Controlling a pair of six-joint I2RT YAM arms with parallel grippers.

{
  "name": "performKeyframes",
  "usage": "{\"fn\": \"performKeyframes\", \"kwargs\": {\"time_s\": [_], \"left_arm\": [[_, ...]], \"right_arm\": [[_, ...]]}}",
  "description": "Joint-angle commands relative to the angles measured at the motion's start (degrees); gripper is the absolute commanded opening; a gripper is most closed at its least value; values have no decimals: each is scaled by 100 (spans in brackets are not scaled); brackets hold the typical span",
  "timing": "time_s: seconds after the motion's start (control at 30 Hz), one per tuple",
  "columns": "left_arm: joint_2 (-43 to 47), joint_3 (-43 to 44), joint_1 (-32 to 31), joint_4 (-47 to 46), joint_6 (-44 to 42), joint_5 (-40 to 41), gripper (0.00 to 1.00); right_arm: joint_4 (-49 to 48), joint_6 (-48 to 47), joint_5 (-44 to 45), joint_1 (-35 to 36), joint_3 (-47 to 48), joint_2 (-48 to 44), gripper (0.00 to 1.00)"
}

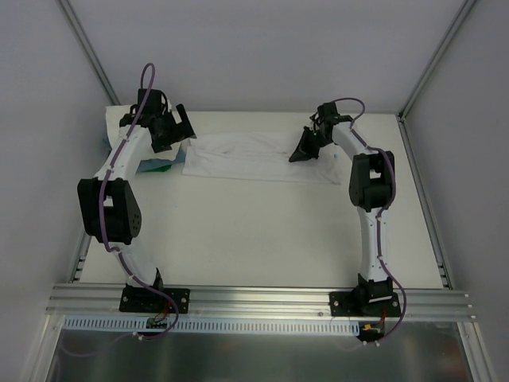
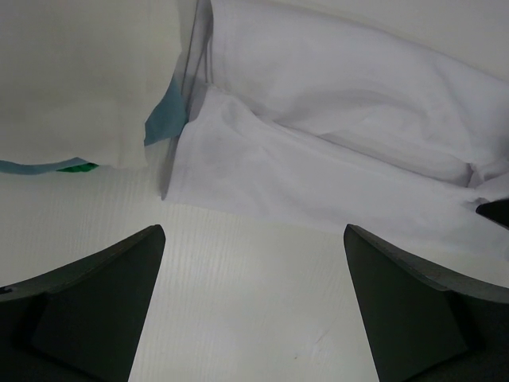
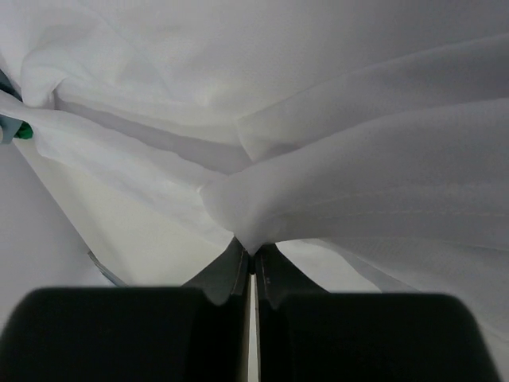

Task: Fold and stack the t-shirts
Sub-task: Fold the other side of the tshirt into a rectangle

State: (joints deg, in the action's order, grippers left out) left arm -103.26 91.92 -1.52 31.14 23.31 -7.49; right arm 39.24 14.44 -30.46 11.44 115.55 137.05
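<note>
Far side: right claw (image 3: 253, 261) clamped on t-shirt (image 1: 238, 159); left claw (image 2: 254, 231) apart, teal item (image 2: 165, 119) nearby.

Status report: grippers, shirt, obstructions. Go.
Right gripper shut on a fold of the t-shirt. Left gripper open, above bare table at the t-shirt's edge. Teal item beside that edge.

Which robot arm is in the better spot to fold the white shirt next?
Probably the right arm. The right end effector is pinched shut on a bunch of the t-shirt, ready to pull it over. The left end effector hangs open by the shirt's left edge, gripping nothing.
</note>
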Motion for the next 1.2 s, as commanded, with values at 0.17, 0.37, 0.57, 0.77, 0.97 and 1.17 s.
{"fn": "performKeyframes", "kwargs": {"time_s": [0.17,0.37,0.57,0.77,0.97,1.17], "left_arm": [[351,-34,-50,-99,-11,-227,99],[360,-78,-59,-108,-11,-280,99],[412,-113,-59,-46,-55,-262,99],[412,-157,-59,-37,-28,-262,99],[325,-165,-112,-73,-2,-253,99],[281,-86,-226,-125,-72,-437,99]], "right_arm": [[-66,103,-21,-133,775,155,0],[-180,191,-215,-160,1355,514,4],[-523,235,-364,-169,1550,700,99],[-550,121,-215,-230,1410,463,99],[-409,-283,-4,-432,970,-38,100],[-216,-380,49,-739,882,-424,99]]}}
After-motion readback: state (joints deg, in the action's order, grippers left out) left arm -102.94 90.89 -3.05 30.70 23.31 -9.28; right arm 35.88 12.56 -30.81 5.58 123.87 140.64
